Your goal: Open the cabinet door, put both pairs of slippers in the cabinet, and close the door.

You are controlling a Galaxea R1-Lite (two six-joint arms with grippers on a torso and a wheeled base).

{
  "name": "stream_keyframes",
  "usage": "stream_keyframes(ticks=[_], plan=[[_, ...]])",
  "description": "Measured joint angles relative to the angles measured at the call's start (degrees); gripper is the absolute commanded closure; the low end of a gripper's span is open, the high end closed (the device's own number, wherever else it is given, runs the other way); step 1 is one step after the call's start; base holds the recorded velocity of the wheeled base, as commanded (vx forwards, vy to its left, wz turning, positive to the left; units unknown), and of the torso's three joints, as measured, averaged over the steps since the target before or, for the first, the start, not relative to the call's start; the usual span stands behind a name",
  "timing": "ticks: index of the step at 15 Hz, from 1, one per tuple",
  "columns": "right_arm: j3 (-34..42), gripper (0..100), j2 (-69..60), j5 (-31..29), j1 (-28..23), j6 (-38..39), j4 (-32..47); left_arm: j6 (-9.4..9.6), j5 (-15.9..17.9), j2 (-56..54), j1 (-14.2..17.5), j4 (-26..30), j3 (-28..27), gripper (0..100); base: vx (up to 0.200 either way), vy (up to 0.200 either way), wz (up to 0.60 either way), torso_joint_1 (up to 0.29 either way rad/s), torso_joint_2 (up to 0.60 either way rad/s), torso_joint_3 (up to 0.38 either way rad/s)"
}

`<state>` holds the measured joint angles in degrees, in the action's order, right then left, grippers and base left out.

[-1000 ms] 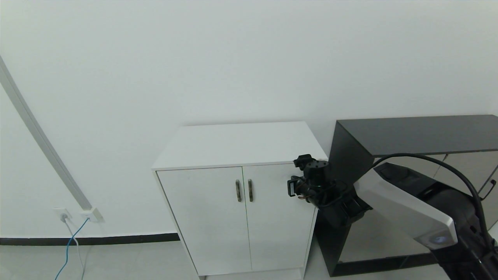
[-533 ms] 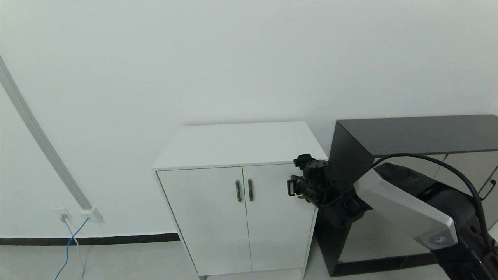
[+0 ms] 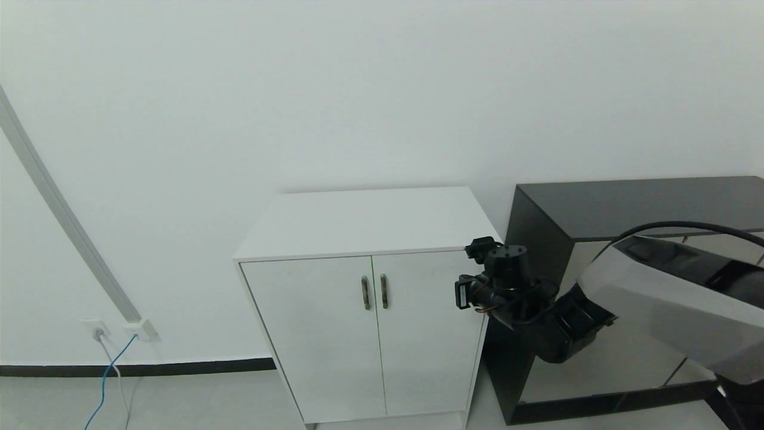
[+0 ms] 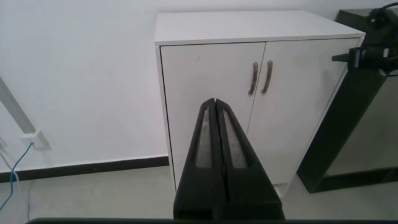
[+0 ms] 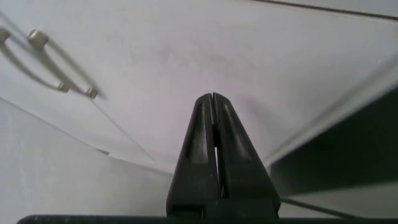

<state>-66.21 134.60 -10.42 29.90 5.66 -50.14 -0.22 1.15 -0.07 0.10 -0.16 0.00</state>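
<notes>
A white cabinet stands against the wall with both doors shut. Its two slim handles sit side by side at the middle seam. My right arm's wrist hangs in front of the right door's outer edge. In the right wrist view my right gripper is shut with nothing in it, its tips pointing at the right door, apart from the handles. My left gripper is shut and holds nothing, well back from the cabinet, pointing at the left door.
A dark cabinet with glossy fronts stands a small gap away from the white one's right side. Left of the white cabinet are a wall socket with cables, a slanted wall conduit, and open grey floor.
My right arm has shifted to the right, away from the handles, and its forearm has lifted. The cabinet doors stay shut.
</notes>
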Motion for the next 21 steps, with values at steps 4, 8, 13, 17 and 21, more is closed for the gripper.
stream_keyframes(ticks=[4, 8, 13, 17, 21], plan=[[13.6, 100, -10.7, -0.8, -0.2, 0.1, -2.5, -0.10, 0.0, 0.0, 0.0, 0.0, 0.0, 100, 0.000, 0.000, 0.00, 0.000, 0.00, 0.000], [25.1, 100, -21.7, -5.1, -1.5, 0.5, -3.0, -0.10, -0.1, 0.0, 0.0, 0.0, 0.0, 100, 0.000, 0.000, 0.00, 0.000, 0.00, 0.000], [38.3, 100, -36.2, -8.2, -6.5, 1.3, -3.1, -0.11, -0.1, 0.0, 0.0, 0.0, 0.0, 100, 0.000, 0.000, 0.00, 0.000, 0.00, 0.000], [47.4, 100, -46.3, -8.6, -12.4, 1.4, -3.0, -0.05, -0.1, 0.0, 0.0, 0.0, 0.0, 100, 0.000, 0.000, 0.00, 0.000, 0.00, 0.000], [55.7, 100, -54.9, -8.7, -19.5, 1.3, -2.8, -0.02, 0.0, 0.0, 0.0, 0.0, 0.0, 100, 0.000, 0.000, 0.00, 0.000, 0.00, 0.000]])
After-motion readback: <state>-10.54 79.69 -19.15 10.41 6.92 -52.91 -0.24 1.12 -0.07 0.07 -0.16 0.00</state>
